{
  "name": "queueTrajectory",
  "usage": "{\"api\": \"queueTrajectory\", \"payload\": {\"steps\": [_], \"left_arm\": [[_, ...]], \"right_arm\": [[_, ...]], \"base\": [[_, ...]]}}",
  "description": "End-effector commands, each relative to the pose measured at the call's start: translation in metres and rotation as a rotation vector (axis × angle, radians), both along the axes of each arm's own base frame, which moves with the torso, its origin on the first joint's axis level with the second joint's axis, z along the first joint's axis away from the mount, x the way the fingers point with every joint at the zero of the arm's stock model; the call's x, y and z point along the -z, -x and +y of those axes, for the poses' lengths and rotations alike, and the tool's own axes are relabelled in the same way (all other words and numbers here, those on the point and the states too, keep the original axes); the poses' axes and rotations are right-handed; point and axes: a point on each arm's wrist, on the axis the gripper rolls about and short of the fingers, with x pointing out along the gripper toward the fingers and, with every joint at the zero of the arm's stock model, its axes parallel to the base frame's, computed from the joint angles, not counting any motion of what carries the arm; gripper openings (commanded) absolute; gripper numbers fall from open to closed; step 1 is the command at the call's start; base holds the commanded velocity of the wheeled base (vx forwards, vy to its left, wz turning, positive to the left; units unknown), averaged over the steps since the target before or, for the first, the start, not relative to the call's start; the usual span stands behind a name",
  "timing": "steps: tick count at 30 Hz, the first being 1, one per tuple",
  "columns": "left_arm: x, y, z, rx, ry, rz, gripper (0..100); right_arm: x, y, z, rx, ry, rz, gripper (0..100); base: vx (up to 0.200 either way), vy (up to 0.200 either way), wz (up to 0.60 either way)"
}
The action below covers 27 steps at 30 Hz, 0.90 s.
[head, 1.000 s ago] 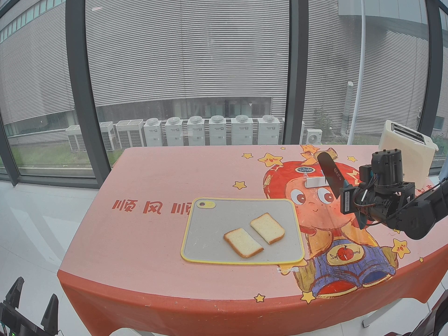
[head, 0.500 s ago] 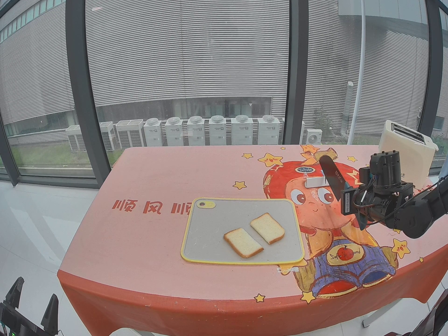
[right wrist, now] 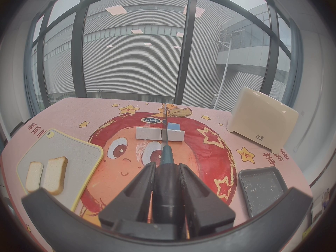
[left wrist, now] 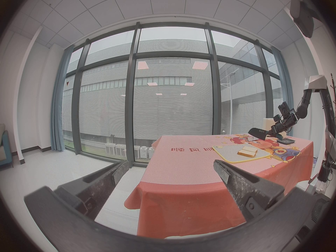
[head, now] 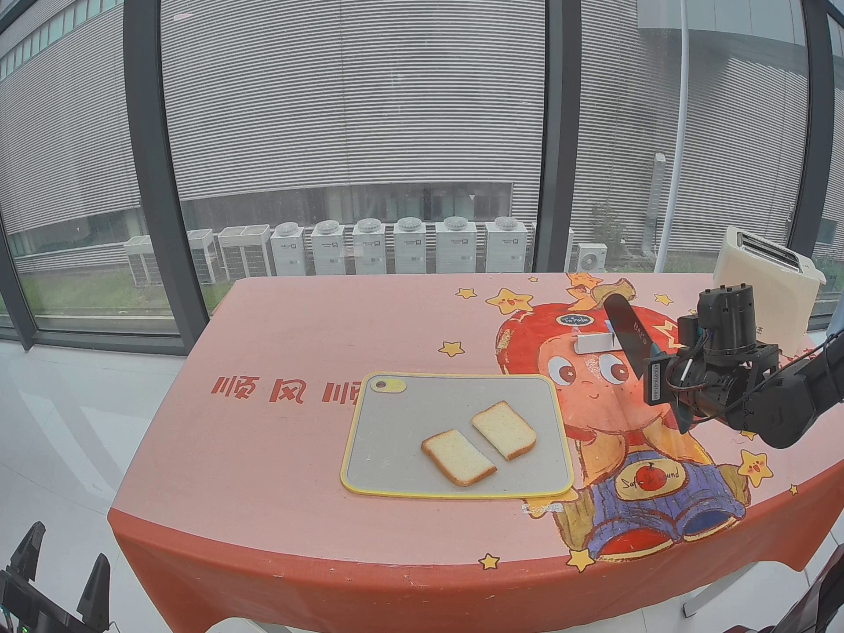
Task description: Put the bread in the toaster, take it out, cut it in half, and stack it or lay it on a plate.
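The bread (head: 479, 443) is lying in two halves, side by side on the cutting board (head: 387, 450), so the cut looks done. The right gripper (right wrist: 167, 179) is clenching the knife (head: 629, 336) by its handle, with the blade pointing over the white knife rest (head: 596, 343) (likely to park it). The dark tray (right wrist: 262, 189) is sitting near the toaster (head: 765, 283). The left gripper (left wrist: 171, 165) is hanging spread wide, off the table.

A lab or demonstration room in an office-type building is suggested: a floor-to-ceiling window wall (left wrist: 171, 98) and a panelled drop ceiling (left wrist: 168, 4) are seen across the upper left wrist view, and a cloth-covered table (head: 290, 450) is set on pale floor tiles (head: 61, 415) at the head view's lower left.
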Motion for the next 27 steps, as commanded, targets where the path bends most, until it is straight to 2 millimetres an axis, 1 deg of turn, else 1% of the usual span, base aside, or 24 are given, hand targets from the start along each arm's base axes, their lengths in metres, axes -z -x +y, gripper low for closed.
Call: {"api": "queueTrajectory", "payload": {"steps": [1, 27], "left_arm": [[0.005, -0.001, 0.0, -0.001, 0.0, 0.019, 100], [0.005, -0.001, 0.0, -0.001, 0.0, 0.019, 100]], "right_arm": [[0.001, 0.0, 0.0, 0.001, 0.001, 0.002, 0], [0.011, -0.001, 0.002, -0.005, 0.014, 0.037, 0]], "base": [[0.0, 0.0, 0.0], [0.0, 0.0, 0.0]]}}
